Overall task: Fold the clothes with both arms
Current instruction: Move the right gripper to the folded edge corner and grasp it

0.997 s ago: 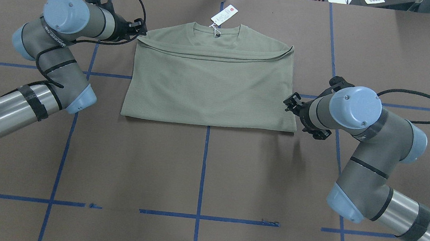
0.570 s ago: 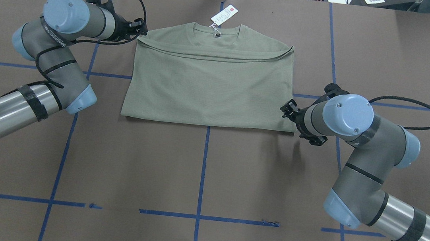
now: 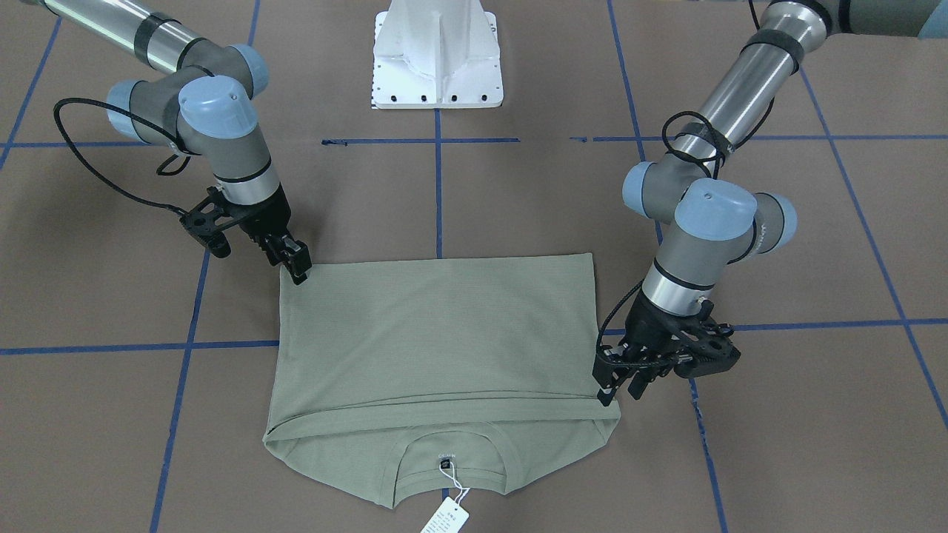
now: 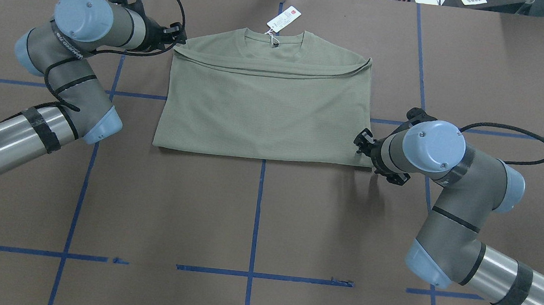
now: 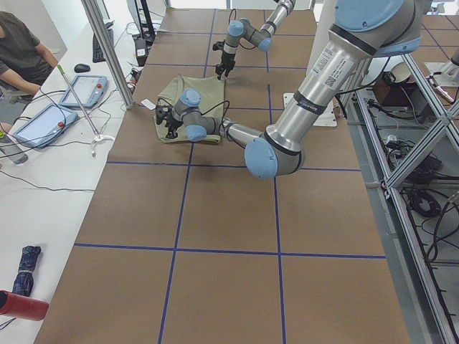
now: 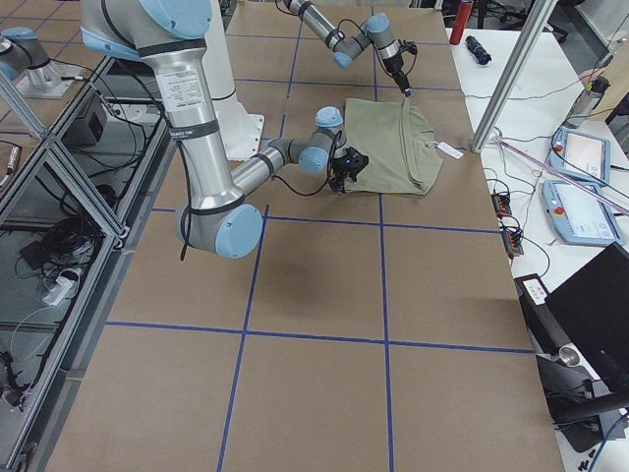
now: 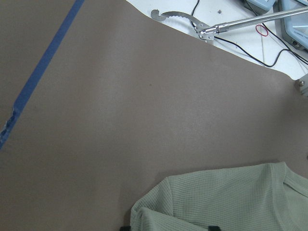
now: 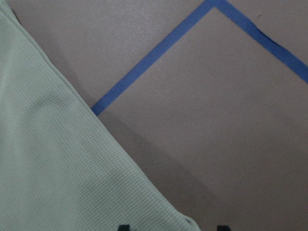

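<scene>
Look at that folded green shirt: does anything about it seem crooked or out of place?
Slightly. The shirt is folded in half, but the top layer's hem bows in a curve instead of lying straight below the collar. The white tag also sticks out past the collar onto the table. No damage shows.

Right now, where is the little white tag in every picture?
Front-facing: tag at bottom edge, middle.
Overhead: tag at top, middle.
Left side: tag upper left, by the shirt.
Right side: tag upper right, by the shirt.
Left wrist: not in it.
Right wrist: not in it.
Shared landmark: the green shirt; the tag lies just past its neck.
</scene>
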### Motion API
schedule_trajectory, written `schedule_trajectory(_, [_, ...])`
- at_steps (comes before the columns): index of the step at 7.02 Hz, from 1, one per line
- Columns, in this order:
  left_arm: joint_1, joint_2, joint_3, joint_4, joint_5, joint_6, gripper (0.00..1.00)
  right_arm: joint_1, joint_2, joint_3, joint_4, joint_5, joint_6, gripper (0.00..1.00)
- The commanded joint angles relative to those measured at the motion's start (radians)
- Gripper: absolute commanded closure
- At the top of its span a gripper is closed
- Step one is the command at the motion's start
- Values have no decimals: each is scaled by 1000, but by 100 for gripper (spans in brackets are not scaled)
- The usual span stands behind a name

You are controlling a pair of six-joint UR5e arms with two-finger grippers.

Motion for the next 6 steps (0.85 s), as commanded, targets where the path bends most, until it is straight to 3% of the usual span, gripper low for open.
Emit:
schedule_trajectory(1, [0, 0, -1, 1, 0, 2, 38, 0, 1, -1, 0, 1, 2, 100])
schedule_trajectory(4, [0, 0, -20, 2, -3, 0, 38, 6, -19, 56, 0, 10, -1, 100])
schedule_trajectory(6, [14, 26, -100, 7, -5, -14, 38, -18, -178, 283, -15, 70, 16, 100])
